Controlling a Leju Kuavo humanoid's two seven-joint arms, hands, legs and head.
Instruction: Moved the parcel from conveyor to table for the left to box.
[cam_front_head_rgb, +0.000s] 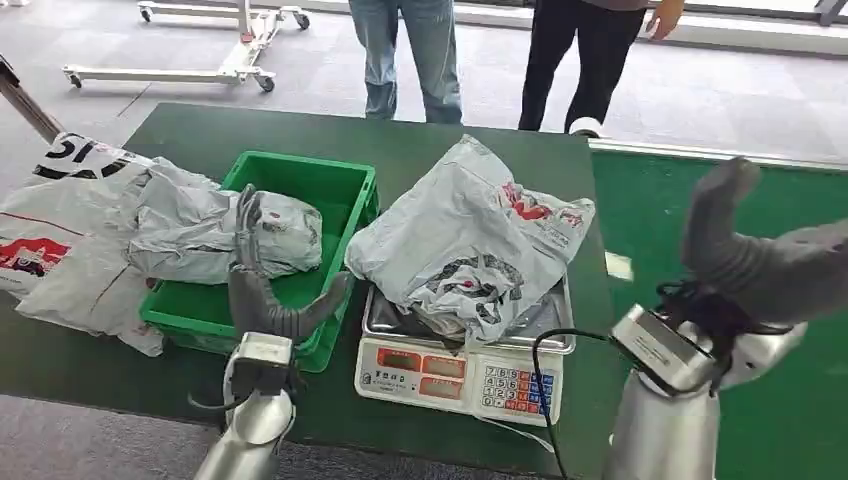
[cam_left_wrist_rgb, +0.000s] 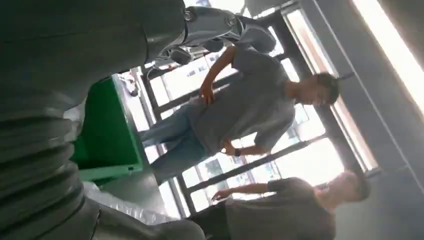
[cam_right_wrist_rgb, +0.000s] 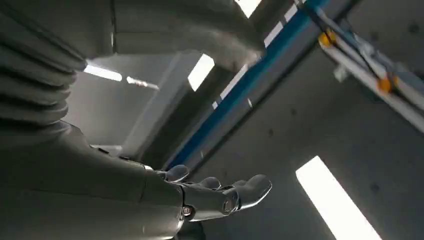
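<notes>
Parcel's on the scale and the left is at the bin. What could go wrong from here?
The crumpled grey plastic parcel overhangs the white weighing scale on both sides, so a nudge might tip it off. The left robot hand sits at the green plastic bin and may snag the grey bag draped over its rim.

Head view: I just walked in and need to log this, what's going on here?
A grey parcel lies on the scale on the dark green table. The left hand is held up over the green bin, with another grey parcel there. The right hand is raised, empty, fingers apart. More bags lie beside the bin. Two people stand behind the table.
</notes>
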